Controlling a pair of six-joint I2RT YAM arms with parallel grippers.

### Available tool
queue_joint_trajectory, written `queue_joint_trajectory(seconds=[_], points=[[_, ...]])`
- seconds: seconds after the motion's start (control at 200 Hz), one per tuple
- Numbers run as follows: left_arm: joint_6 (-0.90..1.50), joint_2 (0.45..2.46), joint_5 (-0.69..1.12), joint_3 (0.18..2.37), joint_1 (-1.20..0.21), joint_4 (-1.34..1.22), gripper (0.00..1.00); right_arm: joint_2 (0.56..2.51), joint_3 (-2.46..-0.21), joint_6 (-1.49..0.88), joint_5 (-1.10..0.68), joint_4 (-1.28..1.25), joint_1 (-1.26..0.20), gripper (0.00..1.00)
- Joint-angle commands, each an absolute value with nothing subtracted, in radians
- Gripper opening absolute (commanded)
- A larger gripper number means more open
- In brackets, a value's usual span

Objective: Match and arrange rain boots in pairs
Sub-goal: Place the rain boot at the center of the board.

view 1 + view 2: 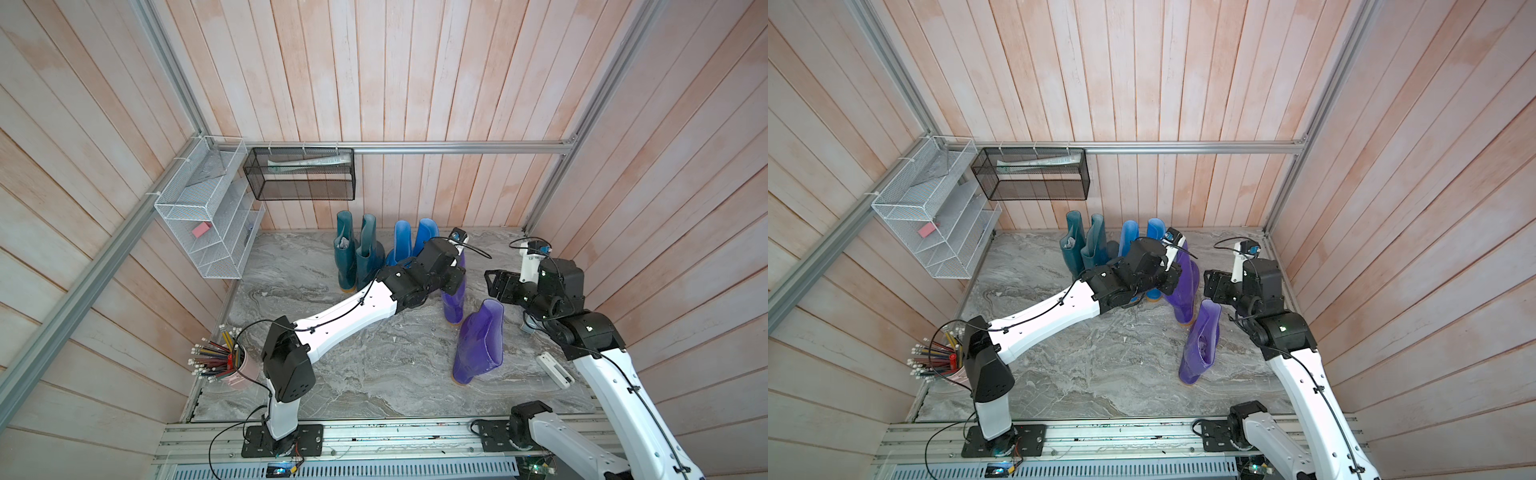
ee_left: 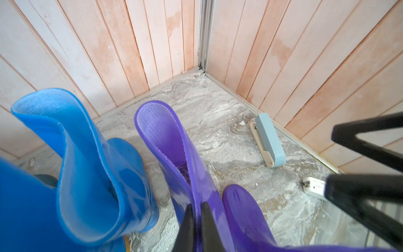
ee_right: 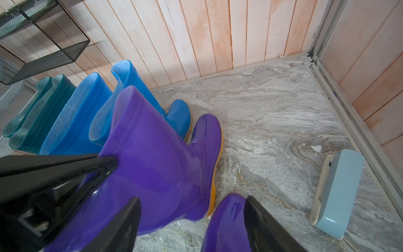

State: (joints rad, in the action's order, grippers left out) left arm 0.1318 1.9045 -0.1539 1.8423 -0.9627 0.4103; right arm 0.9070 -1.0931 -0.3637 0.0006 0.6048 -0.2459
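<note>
Grey marble-patterned tabletop [image 1: 332,374] bears two tall, glossy dark teal rubber boots [image 1: 368,257] with tan-orange soles. They stand upright, side by side, close to the back plank wall. The one farther from the rest of the row seems to hold crumpled grey paper, though it shows too small to be sure. Just beside them stand two bright blue rubber boots [image 1: 403,241], also upright. In both top views the white and black left arm [image 1: 353,307] partly hides them.

Next in the row is a glossy purple rubber boot [image 2: 174,141]. The left gripper [image 2: 197,208] is pinched tight on the thin wall of its shaft, a little below the rim. The second purple boot [image 1: 478,345] stands apart from the row, nearer the front edge of the table.

The right gripper [image 1: 496,284] hangs near the two purple boots, on the side toward the right wall. Its jaws are spread wide and grip nothing.

A pale blue and cream stapler-shaped tool [image 3: 335,189] lies flat near the right wall. A pink cup of pencils [image 1: 237,365] stands at the left edge.
</note>
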Motion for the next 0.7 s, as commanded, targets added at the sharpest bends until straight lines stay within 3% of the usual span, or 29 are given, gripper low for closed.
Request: queue_joint_trajectory(seconds=[0.0,0.695], points=[[0.083,1.908,-0.160,1.908,-0.963,0.196,0.00,0.890,-1.103,-0.364,0.019,0.635,-0.241,0.76],[-0.038,2.000,-0.088,1.916,-0.817,0.093,0.00,0.869,-1.118,-0.375,0.022,0.673,-0.241,0.76]])
